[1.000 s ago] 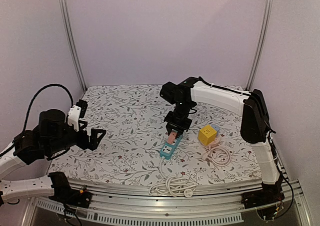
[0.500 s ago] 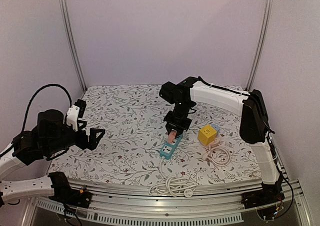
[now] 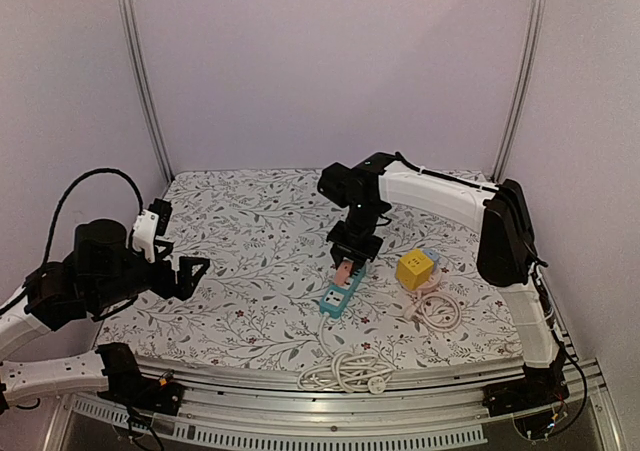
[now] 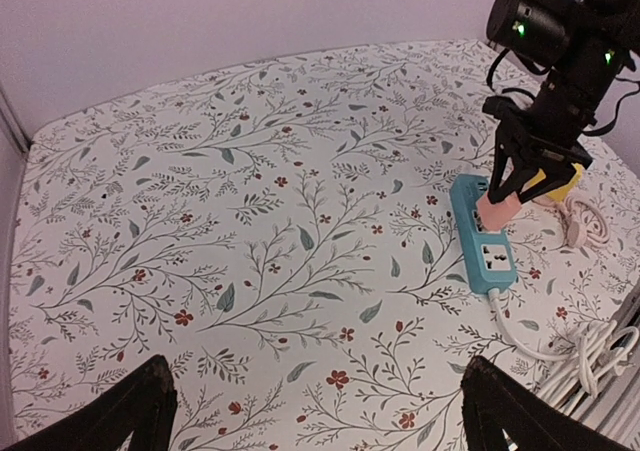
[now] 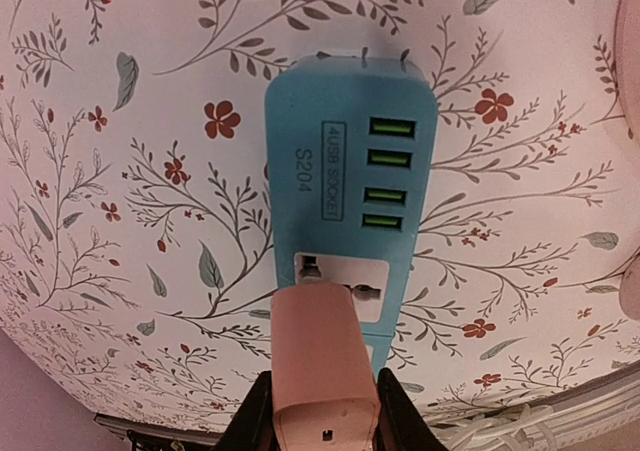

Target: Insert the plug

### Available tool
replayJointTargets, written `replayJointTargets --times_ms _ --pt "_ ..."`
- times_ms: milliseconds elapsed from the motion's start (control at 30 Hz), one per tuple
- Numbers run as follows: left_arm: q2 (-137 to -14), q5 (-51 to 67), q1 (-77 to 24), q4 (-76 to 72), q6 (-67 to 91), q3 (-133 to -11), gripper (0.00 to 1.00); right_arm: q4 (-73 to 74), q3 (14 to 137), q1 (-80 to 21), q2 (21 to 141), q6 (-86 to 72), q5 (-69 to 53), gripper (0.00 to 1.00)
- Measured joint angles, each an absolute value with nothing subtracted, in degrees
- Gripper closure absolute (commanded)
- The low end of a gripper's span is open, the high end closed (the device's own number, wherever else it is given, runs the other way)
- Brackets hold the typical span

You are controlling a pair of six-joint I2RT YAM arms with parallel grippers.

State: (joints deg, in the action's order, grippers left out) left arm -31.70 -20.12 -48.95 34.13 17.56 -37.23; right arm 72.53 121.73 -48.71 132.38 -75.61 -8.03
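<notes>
From above, your right hand (image 3: 343, 263) has barely shifted over the last second. It stays clenched on the plug (image 3: 343, 272) just over the strip (image 3: 337, 297), so insertion looks unfinished. Your left hand (image 3: 197, 274) hangs spread and empty, well apart. Its wrist view shows the plug over the strip's far half. The right wrist view puts a socket (image 5: 338, 283) right beyond the plug's tip; contact is unclear.

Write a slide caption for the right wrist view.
Right claw holding the pink plug over a socket of the blue power strip.
</notes>
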Motion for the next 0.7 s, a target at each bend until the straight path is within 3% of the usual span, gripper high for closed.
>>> replayJointTargets --times_ms 700 --pt "-31.7 -20.2 -48.9 34.2 17.6 -36.9 0.01 75.7 109.7 -48.7 127.4 -71.8 -3.5 1.0"
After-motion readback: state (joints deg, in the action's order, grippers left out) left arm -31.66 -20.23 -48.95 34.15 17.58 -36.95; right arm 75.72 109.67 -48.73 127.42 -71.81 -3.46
